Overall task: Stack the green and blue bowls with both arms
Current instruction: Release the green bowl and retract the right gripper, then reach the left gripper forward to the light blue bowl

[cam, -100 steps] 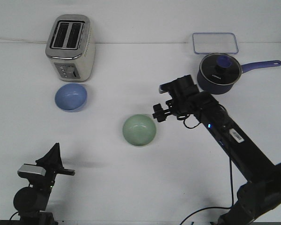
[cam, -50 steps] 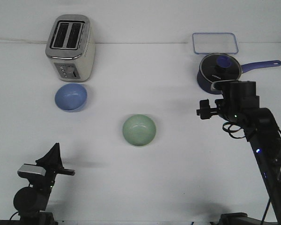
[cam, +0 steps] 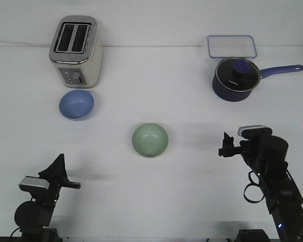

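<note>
The pale green bowl (cam: 150,140) sits upright at the middle of the white table. The light blue bowl (cam: 76,104) sits apart at the left, just in front of the toaster. My right gripper (cam: 224,144) hovers low at the front right, well right of the green bowl, pointing to the back left; its fingers look apart and hold nothing. My left gripper (cam: 59,166) is at the front left corner, pointing up; its fingers read as one point, shut and empty. Both bowls are empty and touch nothing.
A silver toaster (cam: 76,50) stands at the back left. A dark navy saucepan with a glass lid (cam: 235,78) and a long handle is at the back right. A clear lidded container (cam: 232,46) lies behind it.
My right arm has drawn back from beside the green bowl's right rim to the front right of the table. The bowls and my left arm have not moved.
</note>
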`<state>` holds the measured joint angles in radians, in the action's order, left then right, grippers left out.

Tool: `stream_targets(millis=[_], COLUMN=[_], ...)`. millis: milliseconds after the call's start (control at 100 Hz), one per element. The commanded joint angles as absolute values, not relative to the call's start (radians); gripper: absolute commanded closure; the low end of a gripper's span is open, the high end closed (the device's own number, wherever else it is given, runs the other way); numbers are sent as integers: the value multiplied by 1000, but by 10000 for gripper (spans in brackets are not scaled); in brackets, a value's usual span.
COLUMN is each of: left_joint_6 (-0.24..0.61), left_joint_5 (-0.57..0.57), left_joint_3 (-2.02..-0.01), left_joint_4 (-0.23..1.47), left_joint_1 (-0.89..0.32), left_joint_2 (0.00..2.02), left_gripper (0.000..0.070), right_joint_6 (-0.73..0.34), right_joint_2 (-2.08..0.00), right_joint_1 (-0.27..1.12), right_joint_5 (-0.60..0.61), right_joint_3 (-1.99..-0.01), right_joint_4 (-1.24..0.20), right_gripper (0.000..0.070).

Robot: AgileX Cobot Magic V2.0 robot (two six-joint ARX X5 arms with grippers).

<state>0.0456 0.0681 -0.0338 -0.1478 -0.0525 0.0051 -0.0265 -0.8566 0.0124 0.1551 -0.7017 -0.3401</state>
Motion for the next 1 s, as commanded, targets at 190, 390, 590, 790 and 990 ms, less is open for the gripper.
stream_targets(millis=[190, 390, 590, 790, 990], left_joint_6=[45, 45, 45, 45, 45], left_joint_5=[67, 67, 67, 67, 67], left_joint_3=[-14, -14, -14, -14, -14], left_joint_4=[-159, -159, -159, -159, -159], left_joint_1=[-51, -51, -51, -51, -51], left_joint_2=[3, 3, 3, 3, 3], left_gripper=[690, 690, 690, 690, 690], right_joint_6=[-45, -72, -71, -72, -71], right_joint_2=[-703, -628, -623, -622, -622], right_joint_1=[17, 19, 20, 19, 19], right_joint_5=[150, 141, 119, 119, 119], right_joint_3=[-475, -363, -344, -344, -344], right_joint_4=[-174, -35, -19, 14, 15], right_gripper=[211, 211, 211, 211, 211])
